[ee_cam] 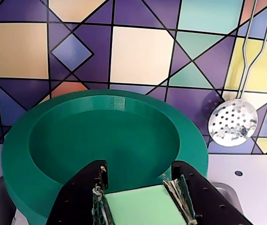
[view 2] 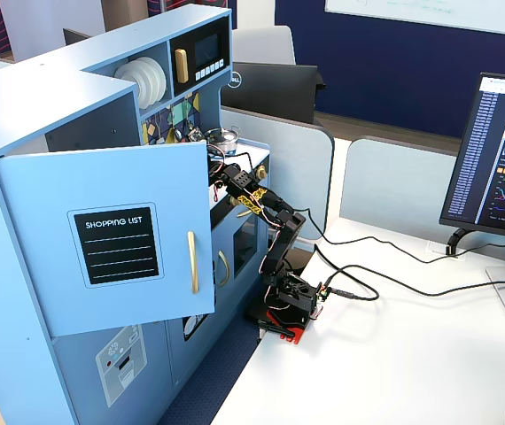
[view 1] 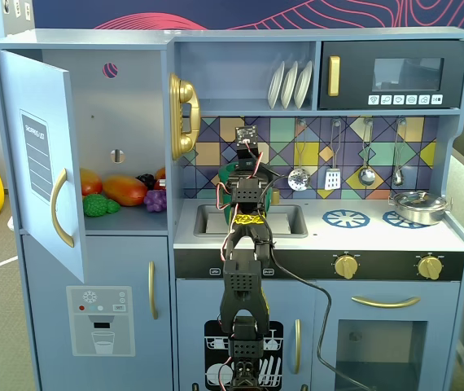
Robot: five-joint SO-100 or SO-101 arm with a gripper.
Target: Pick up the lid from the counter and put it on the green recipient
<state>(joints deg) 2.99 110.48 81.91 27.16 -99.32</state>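
Green plastic fills most of the wrist view: the tall dark-green plastic cylindrical pot with the rolled rim [ee_cam: 100,140] stands upright with its open mouth facing up, just ahead of the black two-finger end effector [ee_cam: 138,197]. Between the fingers sits a pale-green flat piece, the small flat round green plastic lid [ee_cam: 140,206]; the end effector is closed on it, its two fingers touching the piece's left and right edges. The held piece lies at the near side of the pot's rim; whether it touches the rim I cannot tell, nor which way its long axis runs, since only a flat patch shows.

Behind the pot rises the tiled backsplash of purple, yellow and teal diamonds [ee_cam: 138,51]. To the right in the wrist view, a perforated silver metal skimmer [ee_cam: 232,123] hangs against the tiles, apart from the pot. The pale grey counter surface [ee_cam: 246,173] shows to the right of the pot.

In a fixed view, the black arm [view 1: 244,269] reaches up in front of the sink [view 1: 285,218] of the blue toy kitchen, hiding the pot almost fully. A shallow silver metal pot [view 1: 418,205] stands on the right-hand blue burner print, well apart from the end effector.
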